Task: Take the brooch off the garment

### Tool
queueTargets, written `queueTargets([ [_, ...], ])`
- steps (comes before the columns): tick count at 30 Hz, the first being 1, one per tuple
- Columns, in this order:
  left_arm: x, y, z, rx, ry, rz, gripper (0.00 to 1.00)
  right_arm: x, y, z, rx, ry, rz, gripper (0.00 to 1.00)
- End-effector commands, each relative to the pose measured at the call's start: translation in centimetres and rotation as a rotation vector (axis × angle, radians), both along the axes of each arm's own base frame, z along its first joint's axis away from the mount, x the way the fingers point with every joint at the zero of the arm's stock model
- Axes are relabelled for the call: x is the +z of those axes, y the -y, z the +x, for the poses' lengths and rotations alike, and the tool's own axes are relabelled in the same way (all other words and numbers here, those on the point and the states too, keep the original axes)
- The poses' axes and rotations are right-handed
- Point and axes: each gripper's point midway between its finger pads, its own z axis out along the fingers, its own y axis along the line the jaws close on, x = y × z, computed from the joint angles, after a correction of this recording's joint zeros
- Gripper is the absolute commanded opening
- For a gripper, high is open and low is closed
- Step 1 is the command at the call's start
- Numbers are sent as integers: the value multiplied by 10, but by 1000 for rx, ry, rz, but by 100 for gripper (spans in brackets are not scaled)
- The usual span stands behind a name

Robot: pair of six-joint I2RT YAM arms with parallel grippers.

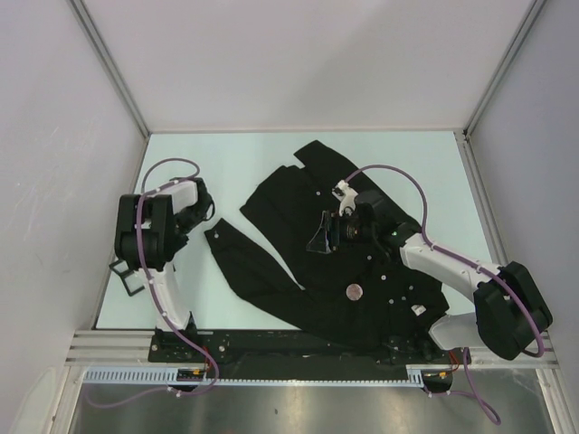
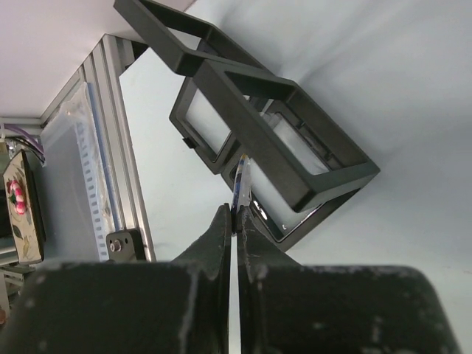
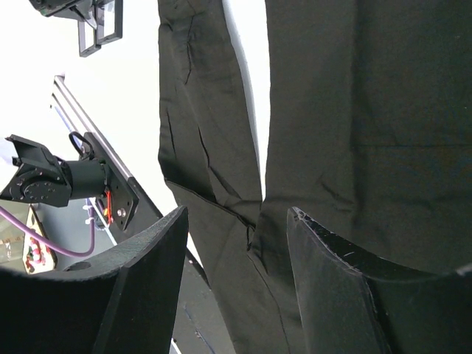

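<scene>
White walls (image 1: 308, 63) enclosed a pale table (image 1: 226, 163), seen from above. The garment (image 1: 280, 221), a black long-sleeved shirt, lay spread flat over the middle and right of the table. One sleeve reached toward the left arm's side and the hem lay toward the far left, between the two sleeves. Small white buttons (image 1: 384, 278) dotted the cloth. The brooch (image 1: 355, 290), a small round pale disc, sat on the shirt's front, on the near side of the right arm's wrist and apart from its fingers.

The right gripper (image 3: 236, 212) hung over the shirt's middle with its jaws wide apart. The right wrist view showed black cloth and a narrow strip of bare table in the gap between the two fingers (image 3: 140, 287). Whether the fingertips touched the cloth could not be told, and the brooch did not show in that view.

The left arm was folded at the left side of the table, well apart from the shirt. The left gripper (image 2: 234, 217) had its fingers pressed together with only a hairline slit between them. Just beyond its tips lay black rectangular frames (image 2: 251, 129) with clear panes, close to the metal rail (image 2: 118, 147) at the table's edge. Whether the tips pinched any part of the frames could not be told.
</scene>
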Motion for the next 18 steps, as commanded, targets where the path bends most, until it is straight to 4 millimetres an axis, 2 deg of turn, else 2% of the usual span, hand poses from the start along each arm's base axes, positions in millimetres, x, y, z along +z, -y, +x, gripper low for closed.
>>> queueTargets([
  [1, 8, -2, -2, 10, -45, 16, 0, 19, 0, 4, 14, 60, 36, 60],
  [18, 6, -5, -12, 47, -68, 49, 0, 22, 11, 2, 0, 65, 45, 60],
])
